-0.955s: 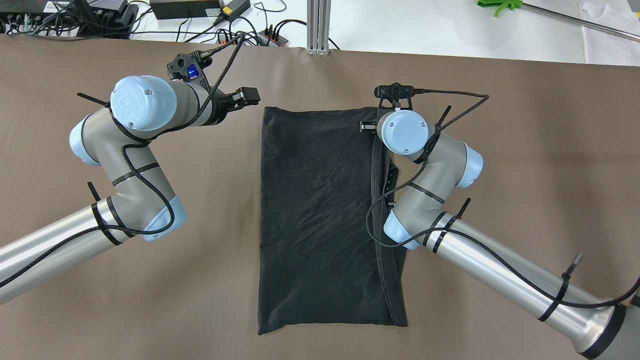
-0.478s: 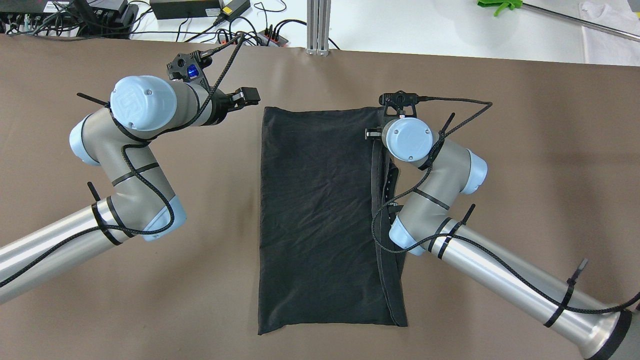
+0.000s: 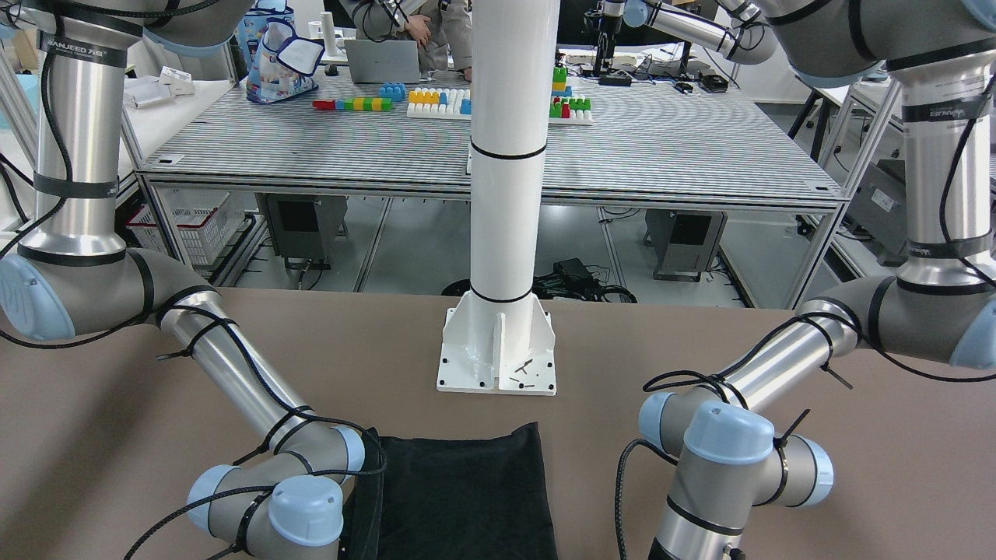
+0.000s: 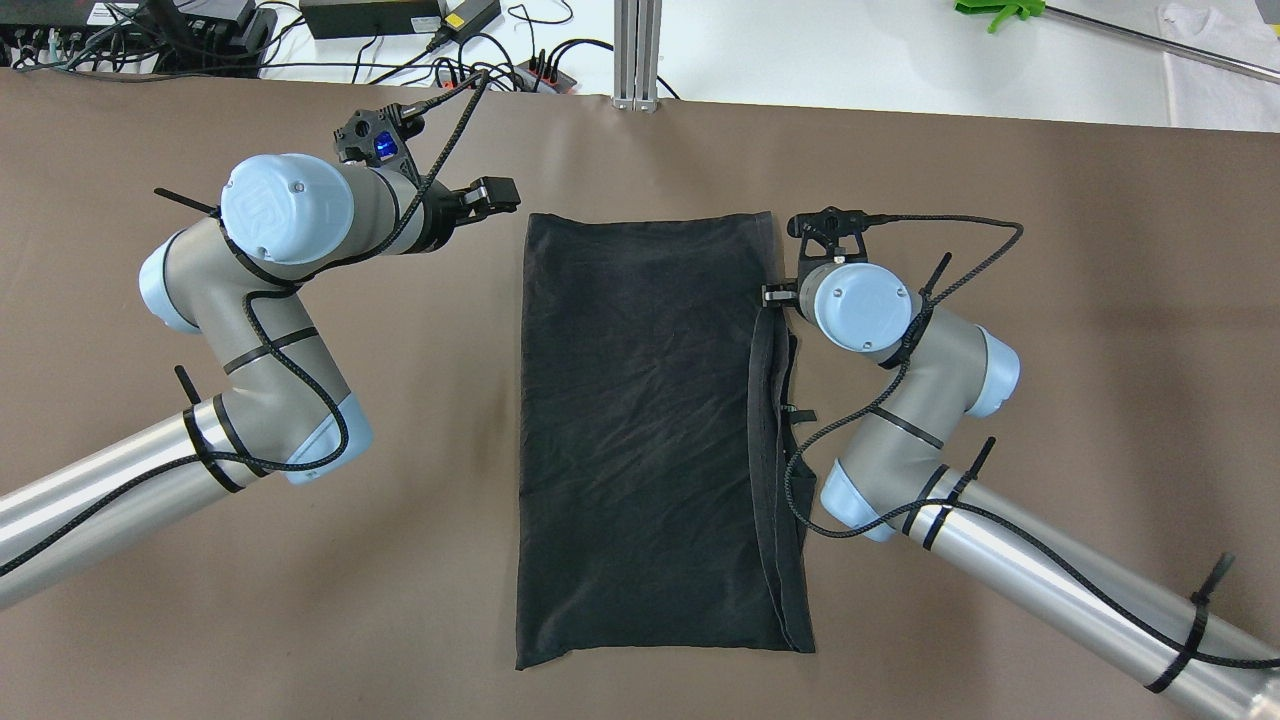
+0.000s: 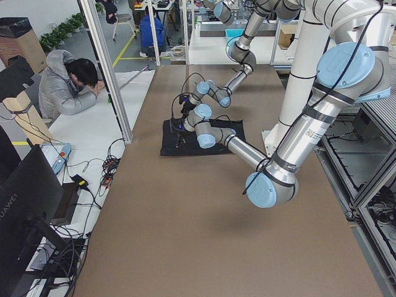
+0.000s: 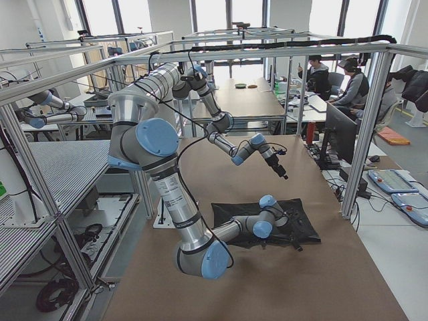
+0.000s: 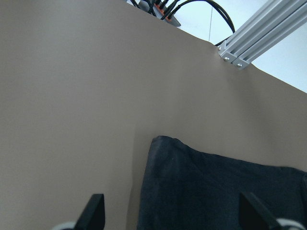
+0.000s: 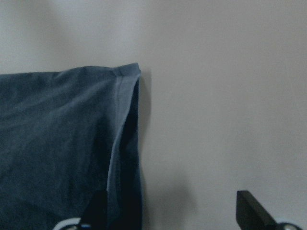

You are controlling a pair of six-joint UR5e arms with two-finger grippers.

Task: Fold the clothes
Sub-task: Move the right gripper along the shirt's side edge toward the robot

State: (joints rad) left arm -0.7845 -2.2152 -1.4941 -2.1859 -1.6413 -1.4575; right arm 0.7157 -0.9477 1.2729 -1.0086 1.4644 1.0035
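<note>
Entry: one black garment [image 4: 640, 430], flat on the brown desk [image 4: 1050, 300], between my two arms; both jaws empty.
Left jaws: spread wide, holding nothing, over bare desk just beside the garment's far left corner. Garment: long rectangle, lightly creased, lying mid-desk, with a doubled strip of layers along its right edge. Right jaws: spread wide, gripping nothing, at the garment's right edge near the far right corner, one fingertip [image 8: 98, 208] above the fabric, the other above bare desk.
</note>
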